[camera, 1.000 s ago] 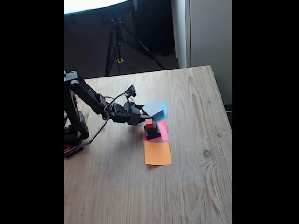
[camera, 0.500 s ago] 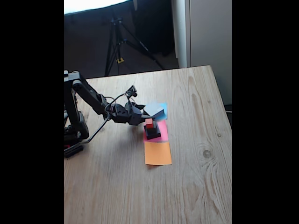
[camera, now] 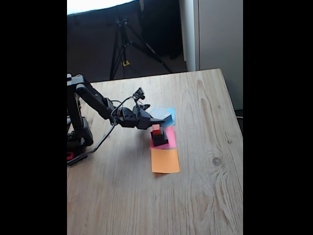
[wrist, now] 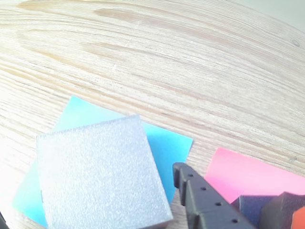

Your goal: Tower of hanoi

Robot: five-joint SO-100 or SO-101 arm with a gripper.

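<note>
The wide grey slab [wrist: 102, 174] lies skewed on the blue paper square [wrist: 167, 143]. In the fixed view my gripper [camera: 157, 117] reaches from the left over the grey slab [camera: 164, 115]. The jaws straddle the slab. One black finger [wrist: 205, 200] stands at its right edge, and a strip of blue shows at its left edge, so the gripper looks open. On the pink paper [camera: 169, 137] the tiny red cube [camera: 156, 128] tops the black blocks [camera: 159, 139]. In the wrist view these blocks [wrist: 267, 210] sit at the lower right corner.
An orange paper square [camera: 165, 160] lies in front of the pink one. The arm's base [camera: 78, 137] stands at the table's left edge with a cable trailing. Bare wood stretches right and toward the front. A tripod [camera: 122, 44] stands behind the table.
The grey slab, earlier tilted and raised at the gripper, now sits lower and flatter on the blue paper. The gripper has shifted slightly right.
</note>
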